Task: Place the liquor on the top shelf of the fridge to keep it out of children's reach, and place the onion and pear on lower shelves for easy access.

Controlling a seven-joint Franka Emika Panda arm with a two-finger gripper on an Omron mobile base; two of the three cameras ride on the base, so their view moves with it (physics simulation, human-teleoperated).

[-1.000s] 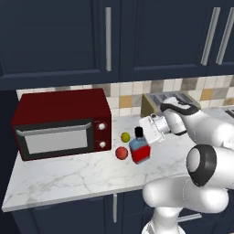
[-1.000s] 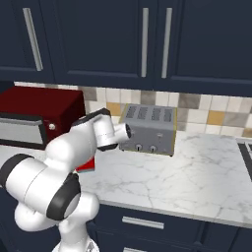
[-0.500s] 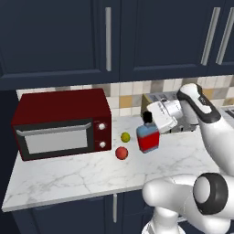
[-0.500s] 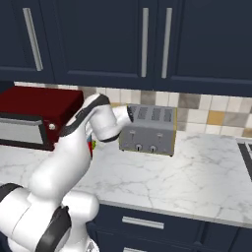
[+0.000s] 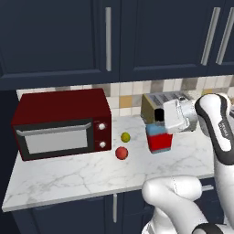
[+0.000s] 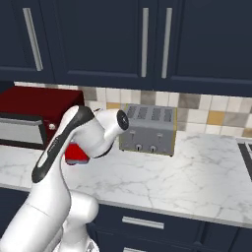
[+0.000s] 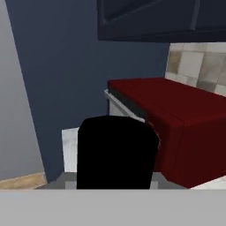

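The liquor (image 5: 159, 139), clamped by the closed gripper (image 5: 161, 116), is being carried rightward before the toaster (image 5: 161, 102), away from the microwave (image 5: 61, 122).

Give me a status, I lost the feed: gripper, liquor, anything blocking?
Gripper shut on liquor, bottle lifted off the counter. Onion and pear on the counter. Toaster close behind the bottle.
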